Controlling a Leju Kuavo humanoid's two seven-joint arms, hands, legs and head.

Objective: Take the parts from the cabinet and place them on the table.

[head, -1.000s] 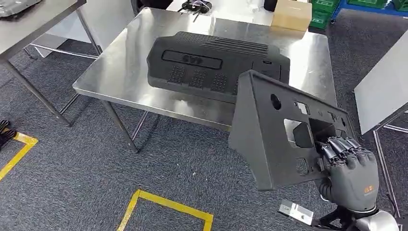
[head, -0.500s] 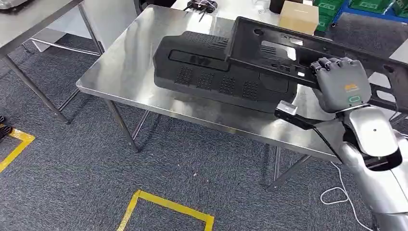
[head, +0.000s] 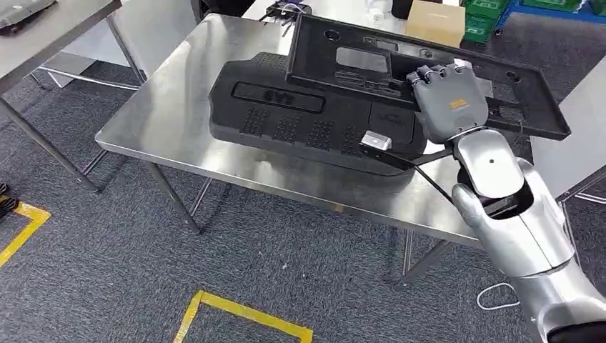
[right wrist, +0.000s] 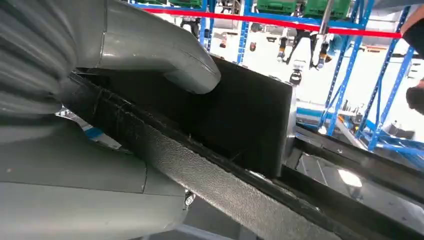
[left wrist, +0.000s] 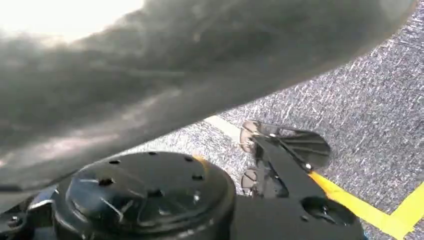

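- Gripping the flat black panel point(head: 400, 68) at its near long edge, the right hand point(head: 446, 100) has its fingers curled over the rim; the right wrist view shows the thumb point(right wrist: 165, 55) pressed on one face of the panel point(right wrist: 240, 125).
- Panel position: held above the steel surface point(head: 171, 107), tilted, its long axis running left to right across the far half, with its right end jutting past the surface's right edge.
- Beneath and just nearer lies a bulky black moulded cover point(head: 300, 114), already resting on the surface; the panel overlaps its far side as seen from the head view, though whether the two touch I cannot tell.
- Key relation: the panel extends both left and right of the hand, so lowering it likely calls for free surface beyond or beside the cover.
- Left hand: its state cannot be told from these pictures.
- A cardboard box point(head: 434, 20) sits at the far right.
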